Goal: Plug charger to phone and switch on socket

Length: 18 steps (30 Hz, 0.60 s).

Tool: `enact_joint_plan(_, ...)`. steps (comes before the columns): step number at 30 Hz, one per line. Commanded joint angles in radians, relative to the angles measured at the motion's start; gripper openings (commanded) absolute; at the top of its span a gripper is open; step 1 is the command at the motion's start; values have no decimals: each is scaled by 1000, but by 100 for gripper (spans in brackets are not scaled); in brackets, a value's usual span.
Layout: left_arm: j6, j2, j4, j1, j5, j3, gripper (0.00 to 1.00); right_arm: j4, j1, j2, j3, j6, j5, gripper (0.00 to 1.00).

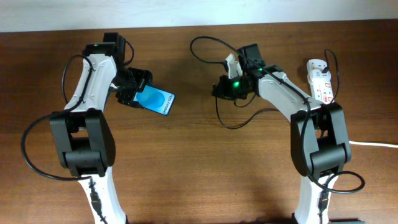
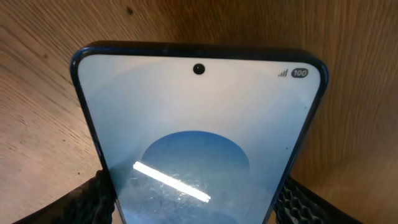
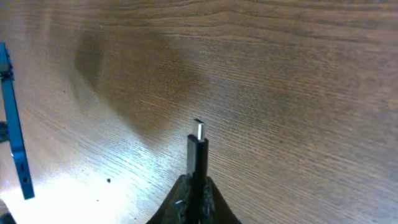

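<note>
The phone (image 1: 157,99), with a bright blue screen, is held tilted above the table in my left gripper (image 1: 132,92), which is shut on its lower end. In the left wrist view the phone (image 2: 199,124) fills the frame, with black finger pads at both its edges. My right gripper (image 1: 225,88) is shut on the charger plug (image 3: 198,152), whose metal tip points out toward the phone. The phone's blue edge (image 3: 15,124) shows at the left of the right wrist view. The thin black charger cable (image 1: 239,118) loops over the table. The white socket (image 1: 320,79) lies at the far right.
The socket's thick white cord (image 1: 373,144) runs off the right edge. The charger cable (image 1: 205,40) also arcs behind my right arm. Both arm bases stand at the near edge of the wooden table (image 1: 199,168).
</note>
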Motion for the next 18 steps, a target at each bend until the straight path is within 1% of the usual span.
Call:
enact_joint_plan(1, 20, -7, -1, -6, -19, 26, 0, 2, 8, -19, 9, 2, 32, 49)
enact_joint_plan(2, 20, -7, -1, -7, -19, 26, 0, 2, 2, -19, 9, 12, 38, 56)
enact_joint_plan(3, 20, -7, -1, -7, -19, 26, 0, 2, -2, -20, 9, 12, 39, 60)
enact_joint_plan(7, 15, -7, 0, -8, -5, 26, 0, -51, -26, -27, 35, 11, 3, 61)
enact_joint_plan(8, 10, -7, 3, -8, 10, 26, 0, -85, -26, -32, 56, 18, 21, 63)
enact_joint_plan(9, 8, -7, 11, -8, 28, 26, 0, -138, -26, -32, 92, 37, 93, 65)
enact_joint_plan(13, 8, -7, 16, -8, 68, 26, 0, -264, -23, -32, 194, 38, 342, 67)
enact_joint_plan(14, 8, -7, 16, -8, 68, 26, 0, -289, -18, -32, 214, 37, 394, 71)
enact_joint_plan(15, 8, -7, 16, -8, 68, 26, 0, -287, -15, -32, 221, 7, 309, 86)
enact_joint_plan(16, 8, -7, 16, -8, 68, 26, 0, -275, -16, -32, 225, -66, 181, 91)
enact_joint_plan(17, 8, -7, 17, -8, 68, 26, 0, -254, -18, -32, 226, -179, -35, 95)
enact_joint_plan(18, 8, -7, 18, -8, 68, 26, 0, -235, -29, -32, 226, -229, -239, 96)
